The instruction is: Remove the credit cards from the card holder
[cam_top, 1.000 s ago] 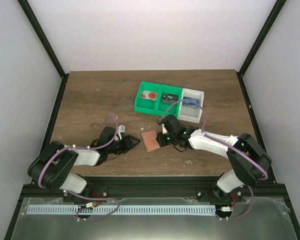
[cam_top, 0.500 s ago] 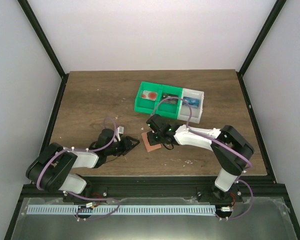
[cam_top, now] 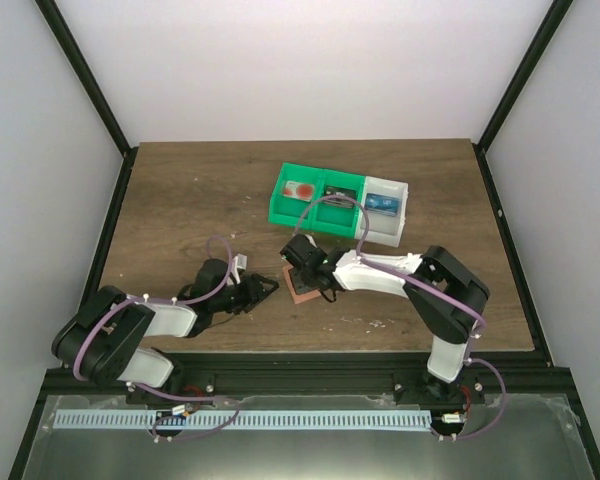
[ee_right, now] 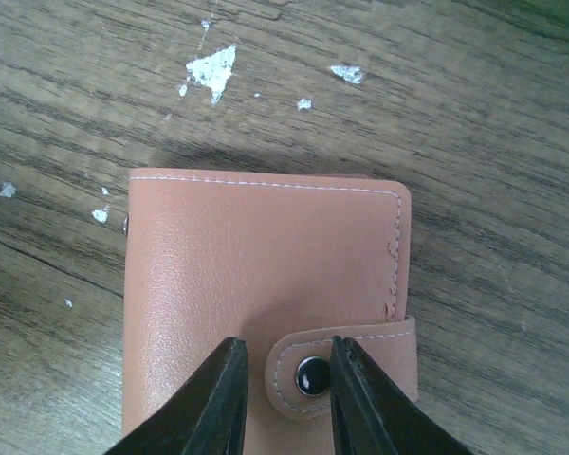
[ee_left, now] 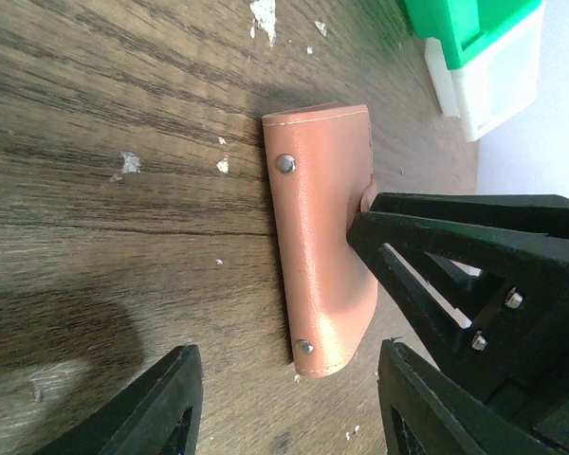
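The salmon-pink card holder (cam_top: 302,287) lies flat and closed on the wooden table, with its snap strap (ee_right: 341,374) fastened. No credit cards show. My right gripper (cam_top: 304,275) is down over the holder. Its jaws are narrowly open (ee_right: 284,358), one on each side of the strap's rounded end and snap. My left gripper (cam_top: 270,287) is open and empty just left of the holder. In the left wrist view the holder (ee_left: 318,246) lies ahead of my open left gripper (ee_left: 286,379), with the right gripper's black fingers (ee_left: 455,256) on its far side.
A green two-compartment bin (cam_top: 315,197) and a white bin (cam_top: 385,207) hold small red, black and blue items behind the holder. They also show in the left wrist view (ee_left: 465,24). White flecks dot the wood (ee_right: 211,68).
My right gripper has moved left, from the holder's right side to directly over it, and now straddles the strap. The left gripper has barely moved.
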`<move>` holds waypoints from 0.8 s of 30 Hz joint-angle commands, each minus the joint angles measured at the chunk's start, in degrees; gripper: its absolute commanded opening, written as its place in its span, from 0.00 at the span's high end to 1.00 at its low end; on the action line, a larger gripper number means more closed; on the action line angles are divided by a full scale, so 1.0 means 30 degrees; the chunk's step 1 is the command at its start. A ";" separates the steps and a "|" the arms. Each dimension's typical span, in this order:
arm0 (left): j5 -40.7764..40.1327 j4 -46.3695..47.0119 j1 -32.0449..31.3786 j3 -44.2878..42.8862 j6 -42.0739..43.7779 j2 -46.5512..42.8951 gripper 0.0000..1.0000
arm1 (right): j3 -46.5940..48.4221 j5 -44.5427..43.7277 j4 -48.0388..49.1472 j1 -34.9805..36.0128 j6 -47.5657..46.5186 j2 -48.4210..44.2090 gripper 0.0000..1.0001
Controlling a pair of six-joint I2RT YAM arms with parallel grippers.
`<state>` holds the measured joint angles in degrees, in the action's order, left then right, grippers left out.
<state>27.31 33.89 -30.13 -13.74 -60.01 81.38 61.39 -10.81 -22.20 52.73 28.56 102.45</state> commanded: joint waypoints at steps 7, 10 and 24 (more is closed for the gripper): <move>0.0186 0.0569 0.0082 0.0125 -0.0066 0.0148 0.47 | 0.0479 -0.1949 -0.1037 0.0367 0.0238 0.0159 0.91; 0.0196 0.0569 0.0097 0.0135 -0.0036 0.0198 0.47 | 0.0229 -0.1612 -0.0558 0.0382 0.0159 -0.0295 0.99; 0.1439 0.0933 0.0082 -0.0259 0.0600 0.0514 0.50 | -0.2194 0.0349 0.2515 0.0359 0.0568 -0.3760 1.00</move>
<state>28.99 34.22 -30.13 -13.74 -59.72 81.71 56.62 -12.36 -19.81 53.49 29.39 96.01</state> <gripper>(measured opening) 0.500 0.013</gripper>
